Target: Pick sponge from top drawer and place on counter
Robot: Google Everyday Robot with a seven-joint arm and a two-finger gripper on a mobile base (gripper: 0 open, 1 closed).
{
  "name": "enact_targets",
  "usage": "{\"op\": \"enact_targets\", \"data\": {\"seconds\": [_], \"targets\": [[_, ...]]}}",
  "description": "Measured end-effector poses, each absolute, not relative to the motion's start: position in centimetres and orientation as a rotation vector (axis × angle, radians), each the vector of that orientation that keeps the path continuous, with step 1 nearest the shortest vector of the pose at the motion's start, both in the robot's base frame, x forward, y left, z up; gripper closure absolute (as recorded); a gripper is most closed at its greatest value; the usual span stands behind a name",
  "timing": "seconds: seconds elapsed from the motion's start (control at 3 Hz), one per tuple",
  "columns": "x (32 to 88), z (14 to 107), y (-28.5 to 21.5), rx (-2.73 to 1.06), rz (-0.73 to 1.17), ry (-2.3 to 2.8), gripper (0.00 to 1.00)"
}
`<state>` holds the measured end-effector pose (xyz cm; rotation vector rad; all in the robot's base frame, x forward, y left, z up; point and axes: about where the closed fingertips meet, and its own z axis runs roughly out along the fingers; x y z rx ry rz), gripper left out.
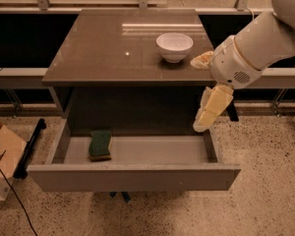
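The top drawer (137,177) is pulled open below the counter (113,53). The sponge (100,144), green on top with a yellow base, lies flat in the drawer's left part. My gripper (207,116) hangs from the white arm above the drawer's right end, near the right wall, pointing down. It is well to the right of the sponge and apart from it, holding nothing that I can see.
A white bowl (174,46) stands on the counter's right part, close to my arm's wrist. A cardboard box (2,156) and a black cable lie on the speckled floor at the left. A railing runs behind the counter.
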<state>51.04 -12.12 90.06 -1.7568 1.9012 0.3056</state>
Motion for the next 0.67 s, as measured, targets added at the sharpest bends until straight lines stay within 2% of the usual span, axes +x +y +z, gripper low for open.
{"op": "enact_targets", "data": {"seconds": [0.67], "targets": [[52.5,87.1,-8.9,-1.737,0.365,1.865,0.00]]}}
